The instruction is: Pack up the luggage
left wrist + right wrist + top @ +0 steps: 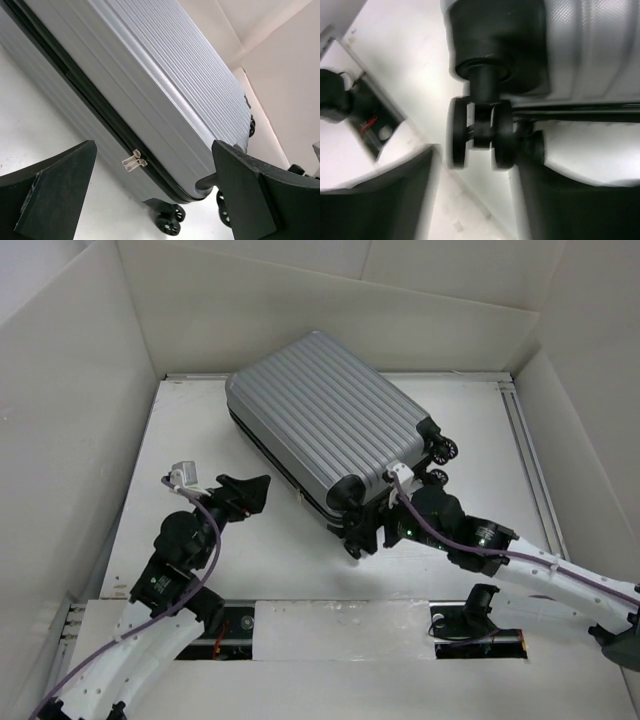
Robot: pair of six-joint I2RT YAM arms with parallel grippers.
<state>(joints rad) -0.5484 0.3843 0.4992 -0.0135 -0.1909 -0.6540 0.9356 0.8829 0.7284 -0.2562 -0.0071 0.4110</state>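
Reads the luggage as bulky, rigid, slick-ribbed; favours near spinner wheel, loosely straddled by half-spread right gripper; left gripper wide, empty.

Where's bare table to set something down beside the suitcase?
Free: the white table strip between the ribbed silver-grey hard-shell suitcase and the left wall, and the right side past its black wheels. Crowded: its near edge, where the left gripper and right gripper sit.
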